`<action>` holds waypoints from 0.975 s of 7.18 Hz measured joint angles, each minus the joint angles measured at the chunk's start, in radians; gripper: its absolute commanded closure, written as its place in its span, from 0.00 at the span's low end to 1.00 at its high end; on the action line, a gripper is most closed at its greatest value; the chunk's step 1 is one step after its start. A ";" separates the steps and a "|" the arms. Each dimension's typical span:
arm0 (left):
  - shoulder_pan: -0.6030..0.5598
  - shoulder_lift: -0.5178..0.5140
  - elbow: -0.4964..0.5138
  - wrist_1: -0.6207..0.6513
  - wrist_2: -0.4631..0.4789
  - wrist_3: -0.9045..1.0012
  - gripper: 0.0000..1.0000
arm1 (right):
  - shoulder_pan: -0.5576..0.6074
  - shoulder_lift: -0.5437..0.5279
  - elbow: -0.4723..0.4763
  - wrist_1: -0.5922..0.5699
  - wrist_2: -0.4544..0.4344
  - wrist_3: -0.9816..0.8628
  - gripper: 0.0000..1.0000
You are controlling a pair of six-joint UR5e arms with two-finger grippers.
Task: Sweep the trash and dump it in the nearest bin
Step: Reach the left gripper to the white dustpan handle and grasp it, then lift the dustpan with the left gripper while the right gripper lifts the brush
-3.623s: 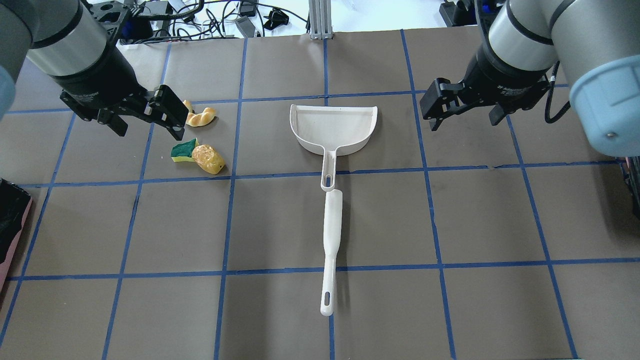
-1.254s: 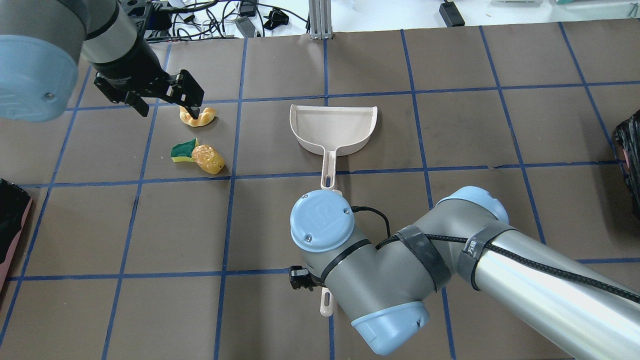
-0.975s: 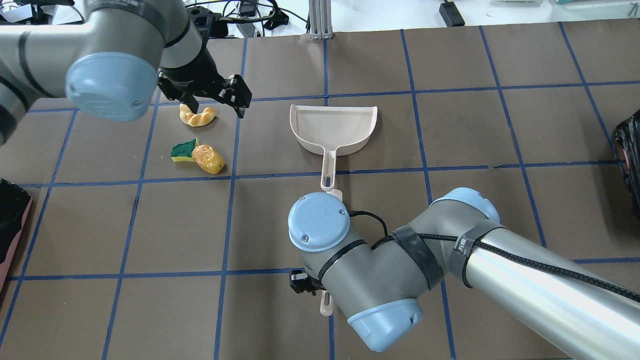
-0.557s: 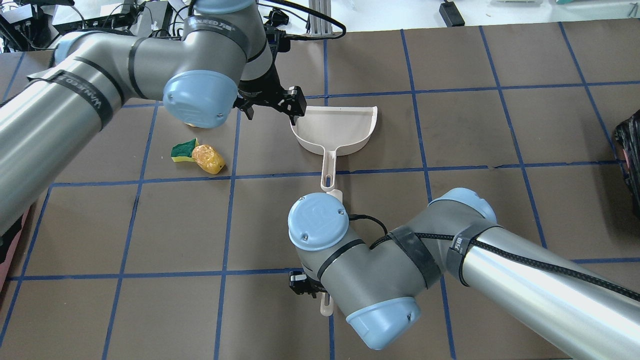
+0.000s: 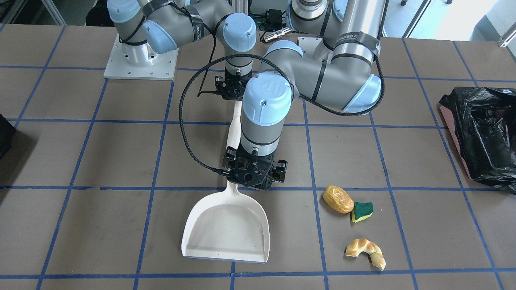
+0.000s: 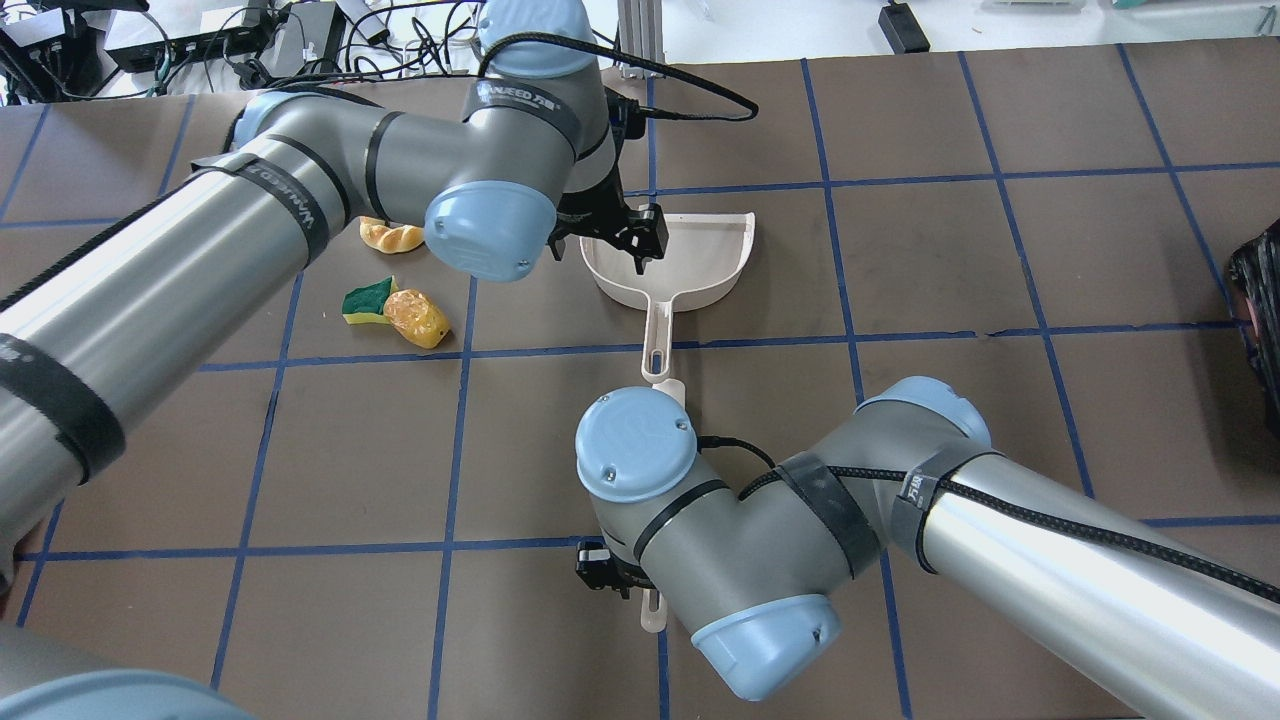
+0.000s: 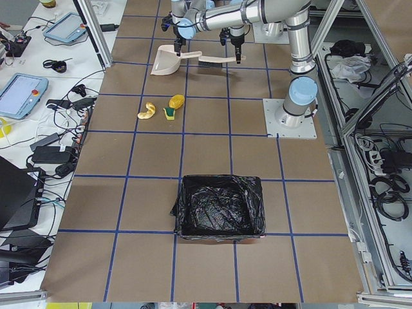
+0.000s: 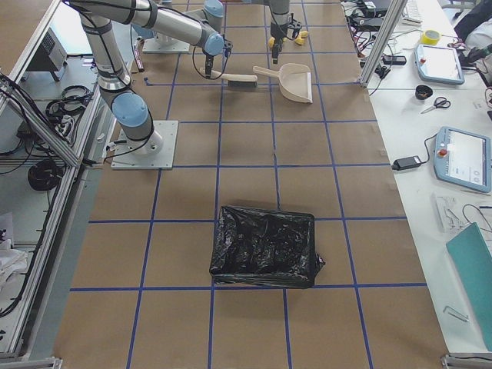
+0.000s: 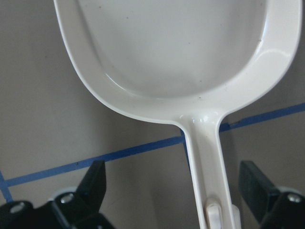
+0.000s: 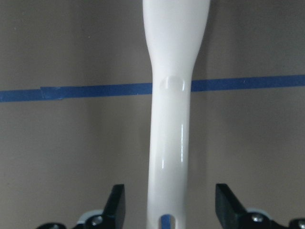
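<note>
The trash lies in a loose group: a golden potato lump [image 6: 415,317], a green-and-yellow sponge [image 6: 365,300] and a tan croissant [image 6: 392,235]. A cream dustpan [image 6: 690,260] lies to their right, and a white brush handle [image 5: 234,129] lies in line with the dustpan's handle. My left gripper [image 6: 625,240] is open over the root of the dustpan handle, which runs between its fingers [image 9: 95,183]. My right gripper [image 10: 170,205] is open over the brush handle [image 10: 174,119]. My arm mostly hides it in the overhead view. The black-lined pinkish bin [image 5: 483,133] stands beyond the trash.
A second black-lined bin [image 8: 265,246] stands at the table's other end and shows at the overhead view's right edge [image 6: 1260,320]. Blue tape lines grid the brown table [image 6: 1000,450]. The two arms overlap near the dustpan and brush.
My left arm has swung right, from over the croissant to over the dustpan's handle. My right arm has moved across and down over the brush handle. The trash has not moved.
</note>
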 measured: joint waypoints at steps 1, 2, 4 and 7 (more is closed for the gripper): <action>-0.017 -0.011 -0.005 0.004 0.000 -0.017 0.00 | 0.000 0.001 0.000 0.000 0.004 0.003 0.76; -0.025 -0.015 -0.013 0.001 0.000 -0.024 0.01 | 0.000 0.001 0.000 -0.001 0.013 0.004 0.84; -0.032 -0.018 -0.030 -0.005 -0.001 -0.028 0.13 | -0.001 -0.001 0.000 -0.001 0.029 0.006 0.89; -0.042 -0.020 -0.050 -0.008 0.000 -0.029 0.14 | -0.001 0.000 -0.001 -0.006 0.038 0.060 0.93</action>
